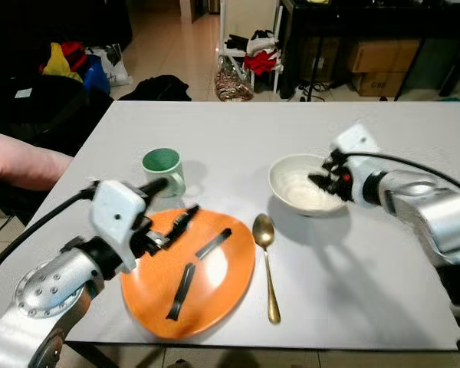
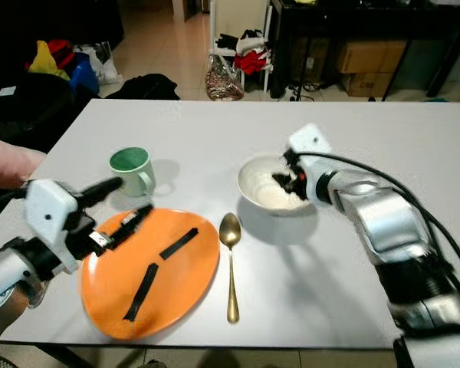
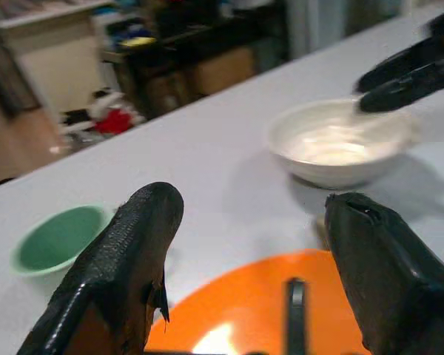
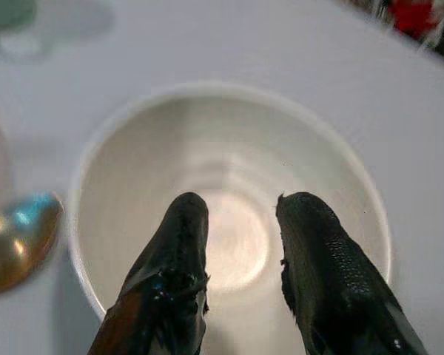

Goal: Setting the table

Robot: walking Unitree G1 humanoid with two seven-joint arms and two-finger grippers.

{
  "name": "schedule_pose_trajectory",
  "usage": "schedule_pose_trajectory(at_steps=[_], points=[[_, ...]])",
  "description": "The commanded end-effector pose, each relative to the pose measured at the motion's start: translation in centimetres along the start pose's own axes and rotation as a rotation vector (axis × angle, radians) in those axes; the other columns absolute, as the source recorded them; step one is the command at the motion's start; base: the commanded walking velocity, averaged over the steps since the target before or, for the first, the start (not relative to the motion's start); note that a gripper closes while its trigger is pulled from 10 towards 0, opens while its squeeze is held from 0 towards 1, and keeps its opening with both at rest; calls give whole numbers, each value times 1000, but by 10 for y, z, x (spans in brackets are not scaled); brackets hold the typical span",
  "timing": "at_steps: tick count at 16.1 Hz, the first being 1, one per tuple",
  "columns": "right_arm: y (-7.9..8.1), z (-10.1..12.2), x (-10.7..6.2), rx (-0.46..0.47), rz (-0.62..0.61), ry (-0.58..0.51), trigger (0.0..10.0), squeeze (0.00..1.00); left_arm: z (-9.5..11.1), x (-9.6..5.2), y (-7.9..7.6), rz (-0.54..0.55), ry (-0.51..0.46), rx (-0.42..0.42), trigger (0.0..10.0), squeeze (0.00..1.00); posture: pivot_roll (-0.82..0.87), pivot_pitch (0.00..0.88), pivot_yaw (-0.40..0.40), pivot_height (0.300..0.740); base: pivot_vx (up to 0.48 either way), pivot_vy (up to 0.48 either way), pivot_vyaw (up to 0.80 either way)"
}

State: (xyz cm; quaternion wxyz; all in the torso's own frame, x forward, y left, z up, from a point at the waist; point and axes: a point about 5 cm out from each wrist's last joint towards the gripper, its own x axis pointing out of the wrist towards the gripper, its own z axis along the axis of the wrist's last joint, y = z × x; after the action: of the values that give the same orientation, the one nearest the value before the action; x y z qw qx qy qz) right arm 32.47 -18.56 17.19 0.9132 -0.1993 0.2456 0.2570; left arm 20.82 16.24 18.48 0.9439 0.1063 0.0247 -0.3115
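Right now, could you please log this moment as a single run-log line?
left gripper: open over orange plate | right gripper: open above white bowl | spoon, green mug: on table

The table (image 1: pixel 238 130) is pale grey, and near its front left lies an orange plate (image 1: pixel 215 287) crossed by two black strips, with a golden spoon (image 1: pixel 267 261) to its right. Farther back on the left stands a pale green mug (image 1: pixel 165 170) with a darker green inside, and to the right a white bowl (image 1: pixel 295 192), plain and creamy within. Both arms are silver with white wrist housings, and the left gripper (image 3: pixel 244 288) and right gripper (image 4: pixel 240 259) have black fingers.
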Motion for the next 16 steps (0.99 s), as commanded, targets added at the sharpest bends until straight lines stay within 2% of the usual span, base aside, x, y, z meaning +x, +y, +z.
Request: schedule_pose_trajectory(at_steps=[1, 2, 3, 6, 9, 11, 16], points=[[-3, 5, 3, -38, -4, 0, 10000, 0, 1, 1, -2, -36, 14, 0, 10000, 0, -72, 0, 62, 740, 0, 0, 0], [-2, 8, 22, -40, 33, 7, 10000, 0, 1, 2, -3, -68, 26, -12, 10000, 0, -70, 0, 68, 740, 0, 0, 0], [1, 11, 33, -45, 57, 6, 10000, 0, 1, 1, -3, -83, 38, -15, 10000, 0, -69, 0, 67, 740, 0, 0, 0], [6, 18, 54, -61, 64, 11, 10000, 0, -2, -4, -3, -100, 72, -15, 10000, 0, -62, 0, 64, 740, 0, 0, 0], [16, 25, 69, -75, 103, 16, 10000, 0, -3, -8, -3, -113, 97, -18, 10000, 0, -53, 1, 54, 740, 0, 0, 0], [28, 42, 82, -62, 125, -41, 10000, 0, -3, -11, -1, -95, 106, -14, 10000, 0, -39, 3, 42, 740, 0, 0, 0], [59, 67, 95, -73, 223, -125, 10000, 0, -3, -15, 2, -59, 119, 6, 10000, 0, -30, 5, 32, 740, 0, 0, 0]])
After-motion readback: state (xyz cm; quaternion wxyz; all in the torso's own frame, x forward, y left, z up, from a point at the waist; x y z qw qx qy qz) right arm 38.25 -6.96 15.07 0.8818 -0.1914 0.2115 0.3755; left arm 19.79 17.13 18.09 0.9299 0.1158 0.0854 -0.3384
